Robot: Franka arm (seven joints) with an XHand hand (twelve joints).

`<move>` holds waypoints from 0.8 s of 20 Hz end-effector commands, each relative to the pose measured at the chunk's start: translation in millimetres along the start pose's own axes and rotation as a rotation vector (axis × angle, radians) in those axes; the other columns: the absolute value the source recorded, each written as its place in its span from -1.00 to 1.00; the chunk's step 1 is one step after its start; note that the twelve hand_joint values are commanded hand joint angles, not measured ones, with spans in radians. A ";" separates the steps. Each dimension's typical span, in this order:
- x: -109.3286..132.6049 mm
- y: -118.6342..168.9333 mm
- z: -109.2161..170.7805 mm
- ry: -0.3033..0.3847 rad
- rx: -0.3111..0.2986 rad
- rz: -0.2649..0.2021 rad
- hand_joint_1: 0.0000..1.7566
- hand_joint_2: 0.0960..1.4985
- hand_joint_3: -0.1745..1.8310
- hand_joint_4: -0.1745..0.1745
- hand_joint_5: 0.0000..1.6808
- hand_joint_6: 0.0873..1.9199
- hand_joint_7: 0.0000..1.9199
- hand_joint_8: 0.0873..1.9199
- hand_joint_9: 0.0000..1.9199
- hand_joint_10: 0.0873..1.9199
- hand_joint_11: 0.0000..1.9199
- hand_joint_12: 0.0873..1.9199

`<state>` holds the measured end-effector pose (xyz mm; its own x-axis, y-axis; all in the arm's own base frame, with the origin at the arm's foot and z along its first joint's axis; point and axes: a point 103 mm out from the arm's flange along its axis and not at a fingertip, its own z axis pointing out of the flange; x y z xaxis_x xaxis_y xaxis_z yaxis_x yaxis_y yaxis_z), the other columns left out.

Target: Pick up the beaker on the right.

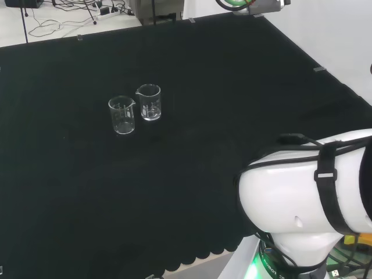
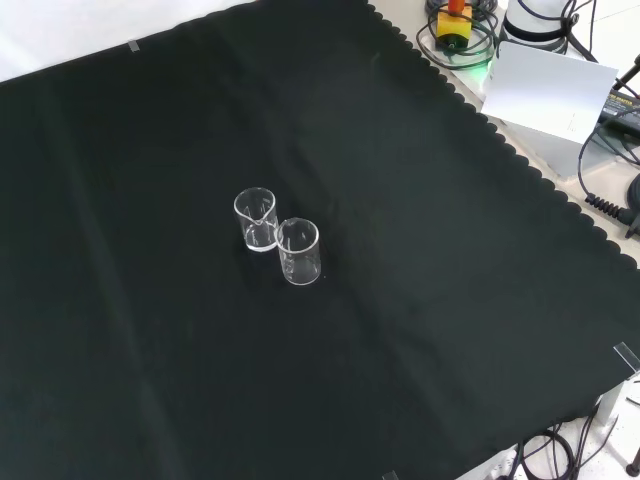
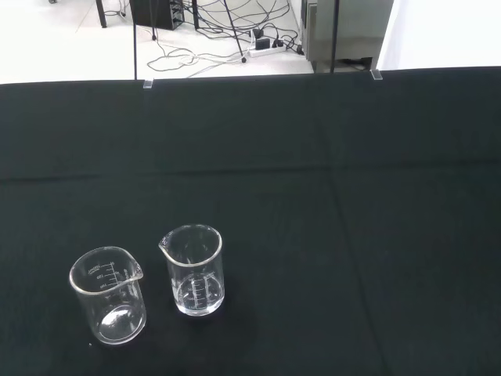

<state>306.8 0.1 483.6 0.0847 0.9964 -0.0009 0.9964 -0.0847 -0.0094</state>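
Standing upright on the counter (image 1: 192,75), the right beaker (image 1: 149,102) is a small clear glass cylinder with a pour spout and printed white graduation marks; we see a little clear liquid in it. In the head view it sits just right of and slightly behind the left beaker (image 1: 121,115), near it, and we cannot tell from there whether the two touch. In the front view the right beaker (image 2: 299,251) lies farther from the camera and to the left of the left beaker (image 2: 256,219), and their outlines meet. In the wrist view the right beaker (image 3: 193,269) shows a spout turned toward the left beaker (image 3: 109,294), with a narrow gap between the walls. The left beaker is the same type: clear, spouted, marked, upright, a round thick base showing through.

We note matte black cloth with faint creases over the counter, and a scalloped hem along one side. Relative to the right beaker, the arm link (image 1: 308,192), smooth white and rounded with black straps, sits well apart, to the right and nearer in the head view.

We cannot tell the hand's state or where the right beaker lies relative to it.
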 end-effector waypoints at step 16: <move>-17.1 17.4 26.6 0.011 0.034 0.052 -0.94 0.68 -0.52 -0.12 -0.60 -0.98 -0.99 -0.57 -0.89 -0.40 -1.00 0.20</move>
<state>319.6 -2.8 472.1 0.0787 0.9969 0.0057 0.9965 -0.0785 -0.0285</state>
